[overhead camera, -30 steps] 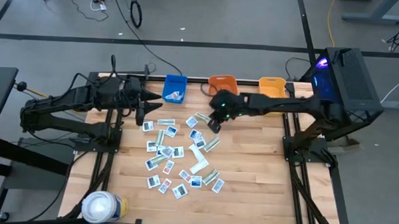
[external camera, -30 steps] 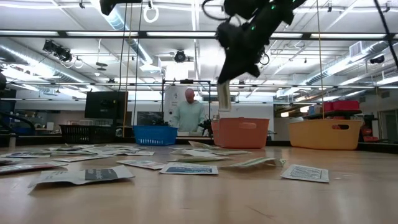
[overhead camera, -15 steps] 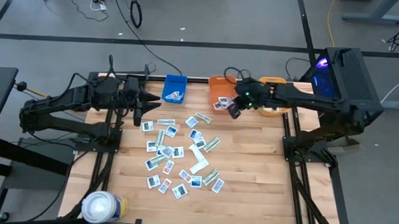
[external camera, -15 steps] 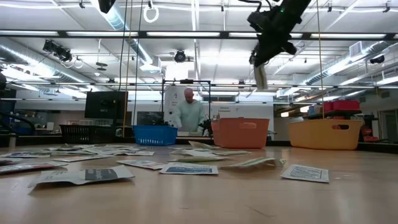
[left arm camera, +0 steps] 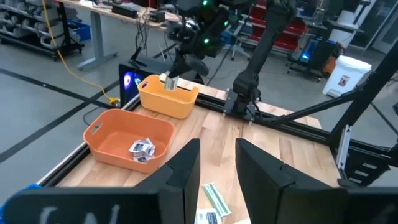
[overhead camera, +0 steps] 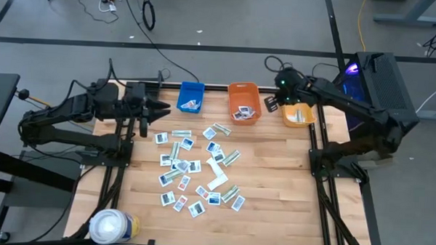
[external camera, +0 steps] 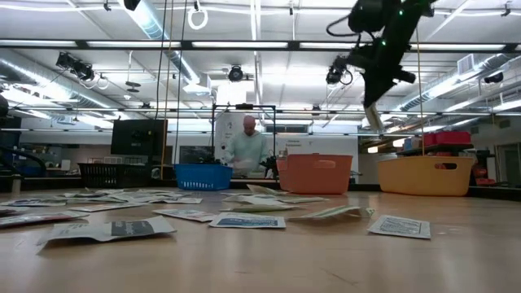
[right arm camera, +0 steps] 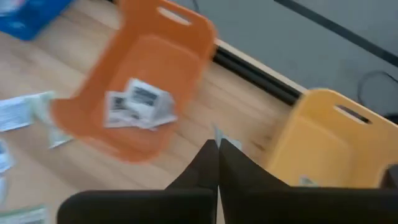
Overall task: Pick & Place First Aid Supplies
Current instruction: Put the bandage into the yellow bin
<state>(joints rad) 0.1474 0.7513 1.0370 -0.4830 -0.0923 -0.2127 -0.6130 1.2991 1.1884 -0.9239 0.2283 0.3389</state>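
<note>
Several small white packets and pale greenish strips, the first aid supplies (overhead camera: 193, 165), lie flat and scattered in the table's middle. My right gripper (overhead camera: 274, 103) hangs high between the orange bin (overhead camera: 243, 101) and the yellow bin (overhead camera: 298, 105), shut on one pale strip (external camera: 372, 120). My left gripper (left arm camera: 217, 155) is open and holds nothing. It points level along the table's far edge, beside the blue bin (overhead camera: 191, 96). My right gripper pinches the pale strip's upper end (right arm camera: 217, 132) between its two shut fingers, which slant downward. The strip hangs below the fingertips (external camera: 370, 104), well clear of the table, near the yellow bin's rim.
The blue, orange and yellow bins stand in a row on the far edge, and the blue and orange ones hold a few packets (left arm camera: 142, 149). A large white-lidded tub (overhead camera: 112, 226) stands at the near left corner. A person (external camera: 247, 150) stands beyond the table.
My right gripper has swung from above the scattered packets toward the far right, past the orange bin toward the yellow bin. It has risen and turned on the way. The pale strip has travelled with it, hanging clear of the table.
</note>
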